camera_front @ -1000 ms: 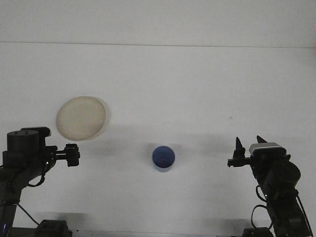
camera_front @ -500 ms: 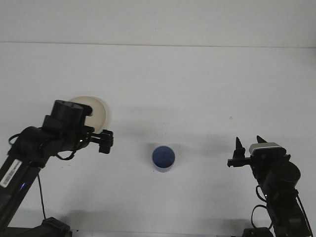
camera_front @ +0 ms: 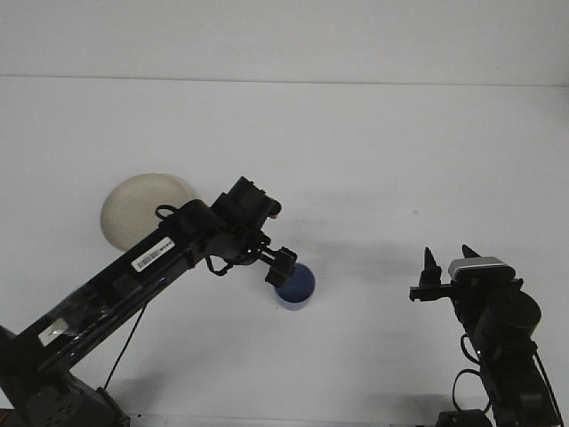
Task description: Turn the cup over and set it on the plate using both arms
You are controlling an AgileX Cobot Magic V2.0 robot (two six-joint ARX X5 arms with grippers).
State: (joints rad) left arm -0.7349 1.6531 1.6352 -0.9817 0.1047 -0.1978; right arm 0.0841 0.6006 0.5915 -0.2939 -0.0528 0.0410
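Note:
A blue cup [camera_front: 297, 286] stands on the white table near the middle front. My left arm reaches out across the table from the lower left, and its gripper [camera_front: 281, 264] sits right at the cup's left rim, partly covering it. Whether it is open or shut is not visible. A cream plate [camera_front: 140, 206] lies flat at the left, partly hidden behind the left arm. My right gripper [camera_front: 449, 258] stays at the right front with its two black fingers pointing up and apart, nothing between them.
The table's back edge meets a pale wall [camera_front: 284, 36] at the top. A small dark speck [camera_front: 414, 212] marks the table at the right.
My left arm has swung from the far left past the plate to the cup's left rim. The cup, the plate and the right arm have not moved.

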